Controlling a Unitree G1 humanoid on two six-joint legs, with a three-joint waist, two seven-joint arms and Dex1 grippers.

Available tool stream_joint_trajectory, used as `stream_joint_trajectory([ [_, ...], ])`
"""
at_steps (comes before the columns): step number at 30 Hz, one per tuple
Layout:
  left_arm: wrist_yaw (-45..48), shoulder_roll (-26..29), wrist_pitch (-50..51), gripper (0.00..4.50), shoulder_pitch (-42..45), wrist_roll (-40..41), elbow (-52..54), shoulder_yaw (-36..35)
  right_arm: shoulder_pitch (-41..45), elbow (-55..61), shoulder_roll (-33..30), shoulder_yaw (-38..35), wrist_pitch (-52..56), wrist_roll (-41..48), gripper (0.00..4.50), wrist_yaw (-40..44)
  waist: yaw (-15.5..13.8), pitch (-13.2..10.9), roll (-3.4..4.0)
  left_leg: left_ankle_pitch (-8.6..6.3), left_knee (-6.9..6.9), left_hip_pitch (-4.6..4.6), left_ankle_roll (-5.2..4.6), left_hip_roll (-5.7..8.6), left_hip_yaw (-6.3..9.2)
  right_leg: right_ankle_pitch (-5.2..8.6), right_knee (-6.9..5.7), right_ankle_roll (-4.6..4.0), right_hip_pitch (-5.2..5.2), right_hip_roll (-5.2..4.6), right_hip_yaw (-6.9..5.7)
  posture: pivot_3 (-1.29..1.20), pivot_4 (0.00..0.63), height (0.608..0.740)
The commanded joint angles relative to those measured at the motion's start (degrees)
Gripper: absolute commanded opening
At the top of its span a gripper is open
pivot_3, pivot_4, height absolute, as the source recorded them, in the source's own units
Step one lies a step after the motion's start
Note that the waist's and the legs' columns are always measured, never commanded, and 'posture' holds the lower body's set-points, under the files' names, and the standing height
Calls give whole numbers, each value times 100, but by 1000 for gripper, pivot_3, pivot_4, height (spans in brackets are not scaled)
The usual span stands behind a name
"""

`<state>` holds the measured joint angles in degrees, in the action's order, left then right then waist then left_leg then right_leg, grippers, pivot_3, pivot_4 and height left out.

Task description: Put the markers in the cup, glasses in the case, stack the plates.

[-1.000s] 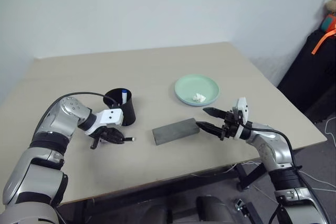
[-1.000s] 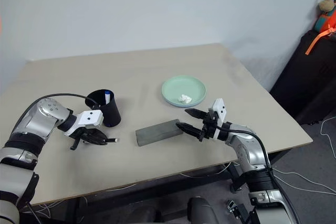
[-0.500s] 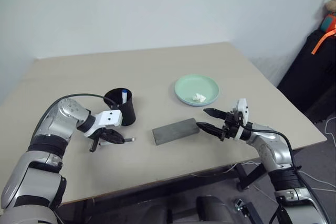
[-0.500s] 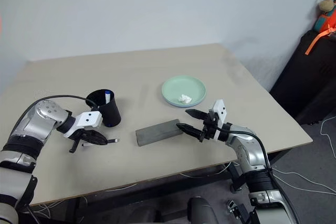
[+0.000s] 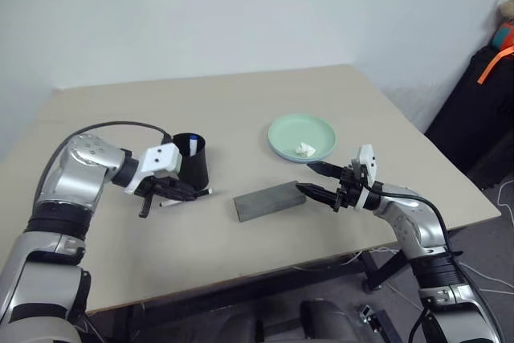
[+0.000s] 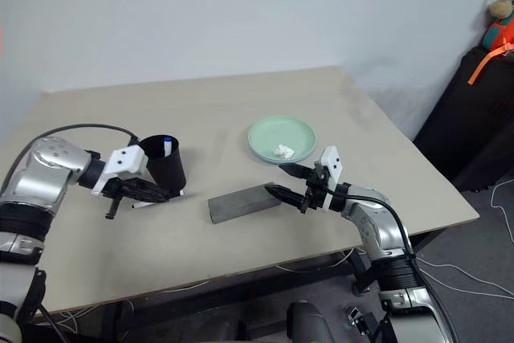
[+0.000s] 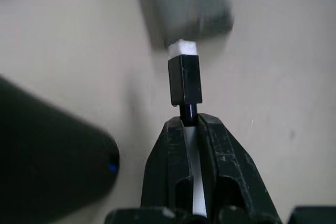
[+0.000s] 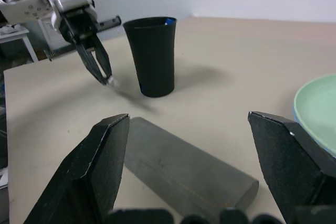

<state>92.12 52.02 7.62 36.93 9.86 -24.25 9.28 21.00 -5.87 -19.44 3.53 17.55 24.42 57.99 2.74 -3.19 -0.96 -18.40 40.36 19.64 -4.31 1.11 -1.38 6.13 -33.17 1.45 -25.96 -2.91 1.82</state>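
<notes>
While the left pincer [image 5: 186, 193] clamps a black-ended marker [image 7: 185, 80], the right pincer [image 5: 312, 179] gapes.

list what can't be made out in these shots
- Glasses: the case is shut, so its inside is hidden.
- Blue plate: the green plate covers whatever lies beneath in the eye views.
- Blue marker: the cup wall hides all but its tip.
- Black marker: the left tool hides its rear.

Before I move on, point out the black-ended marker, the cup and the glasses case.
black-ended marker [image 7: 185, 80]: left wrist view, on its black cap.
cup [image 5: 193, 168]: left eye view, on its side wall.
glasses case [image 5: 268, 200]: left eye view, on the middle of its lid.
</notes>
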Motion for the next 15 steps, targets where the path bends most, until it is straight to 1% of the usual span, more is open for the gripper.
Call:
stream_joint_trajectory([
  [1,-186,-56,1054,22,145,961,881,-718,110,334,-31,-77,42,128,3913,-27,-6,0,0,0,0,1,0,0,1,0,0,0,-1,0,-1,0,0,728],
  [3,-741,-290,1463,22,297,1273,1067,-1088,137,417,-9,-80,79,176,3913,-38,-8,-1,1,0,0,0,0,1,3,0,0,0,1,0,-2,0,0,728],
  [5,-1251,-518,1598,22,381,1436,1102,-1414,171,501,5,-74,127,206,3913,-51,-3,0,1,1,8,0,1,0,7,0,-3,1,4,0,-5,0,0,728],
  [9,-2307,-1000,1382,22,480,1601,1059,-2045,260,656,-2,-59,256,244,3913,-62,3,0,1,1,12,-8,3,1,5,-1,-18,1,6,1,-3,0,0,728],
  [11,-2723,-1167,1308,22,495,1616,1057,-2246,293,686,-9,-49,299,250,3913,-61,0,0,0,2,13,-11,7,1,5,-1,-28,0,4,1,-2,0,0,728],
  [13,-3031,-1264,1236,22,512,1590,1025,-2343,320,693,-14,-42,324,255,3913,-56,-2,0,0,5,13,-12,11,2,6,-1,-32,0,4,1,-2,0,0,728],
  [15,-3363,-1352,869,22,441,1431,912,-2421,370,703,-2,-26,364,269,3913,-56,-3,0,0,7,13,-12,15,3,5,-1,-33,-1,4,1,-2,0,0,728],
])
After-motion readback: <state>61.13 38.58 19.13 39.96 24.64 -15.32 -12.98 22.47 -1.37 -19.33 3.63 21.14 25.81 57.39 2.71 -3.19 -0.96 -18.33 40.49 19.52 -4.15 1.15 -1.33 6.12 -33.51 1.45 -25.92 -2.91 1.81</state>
